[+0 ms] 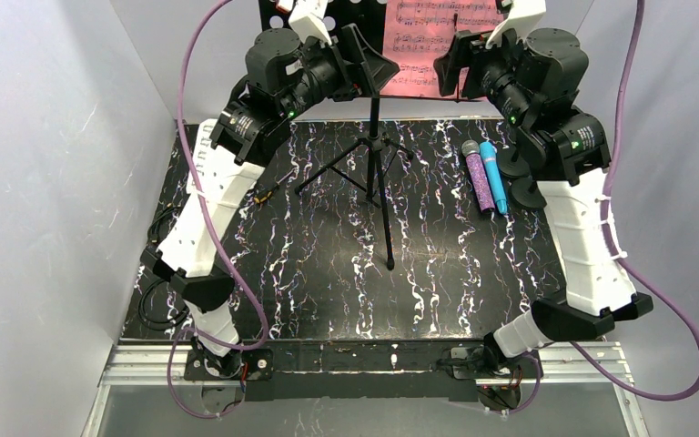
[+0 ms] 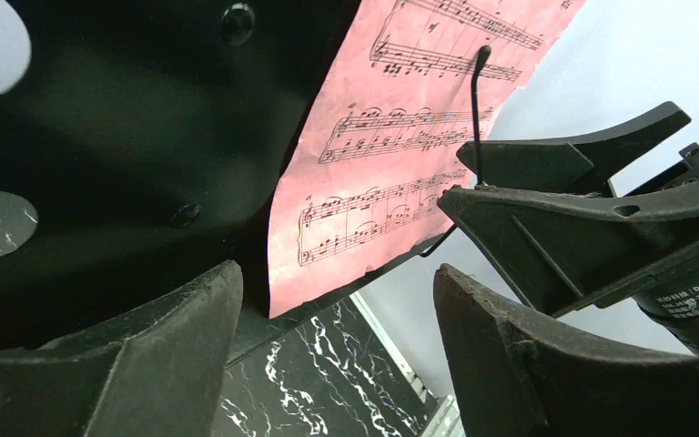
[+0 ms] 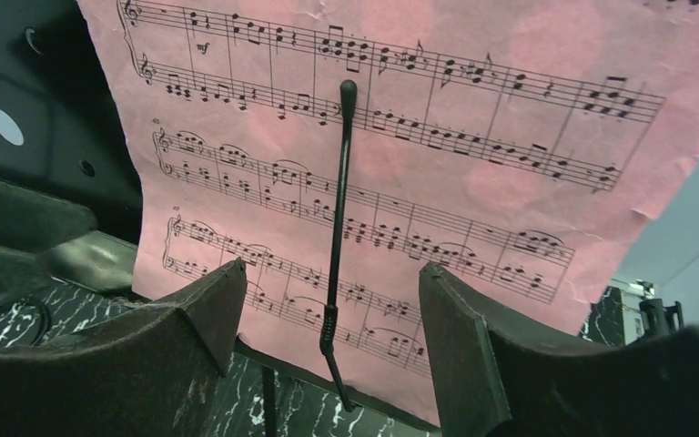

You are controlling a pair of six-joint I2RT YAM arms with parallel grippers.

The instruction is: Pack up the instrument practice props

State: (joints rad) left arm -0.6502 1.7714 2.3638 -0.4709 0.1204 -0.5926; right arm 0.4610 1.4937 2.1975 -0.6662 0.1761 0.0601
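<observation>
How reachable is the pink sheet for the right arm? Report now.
Probably yes: the right gripper is open right before the pink sheet; only a thin wire clip lies across it.

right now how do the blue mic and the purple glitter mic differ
Colour: the blue microphone looks blue all over, head included, while the purple glitter microphone has a sparkly purple body and a grey head. Place: in the top view the blue microphone lies on the right, the purple glitter microphone on the left. Shared: both lie flat on the marbled table, side by side, roughly parallel, heads pointing away from the arm bases.
</observation>
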